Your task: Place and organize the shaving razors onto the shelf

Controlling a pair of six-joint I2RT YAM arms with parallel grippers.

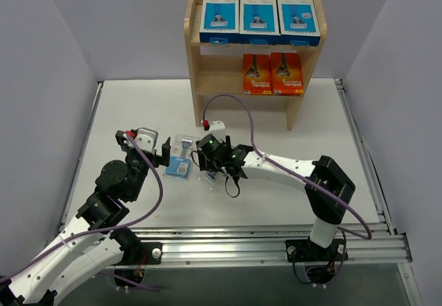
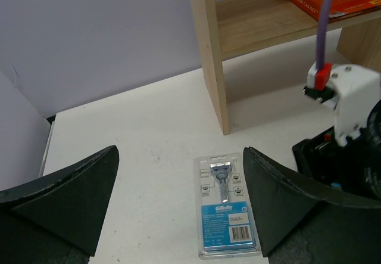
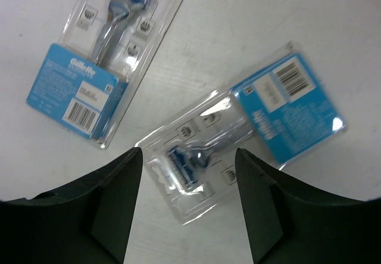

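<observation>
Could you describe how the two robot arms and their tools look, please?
The left arm and right arm have white links and black joints, each trailing a purple cable. Small green lights glow on the right one. Tool fingers are black wedges.

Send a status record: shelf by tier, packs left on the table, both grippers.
shelf: wooden, at the far side of the table
top tier: three blue boxes, flat in a row
middle tier: two orange boxes, side by side, right of centre
on table: left pack and right pack, both flat, apart
left gripper: open, left pack between its fingers in view
right gripper: open, astride the right pack's razor end; contact unclear
</observation>
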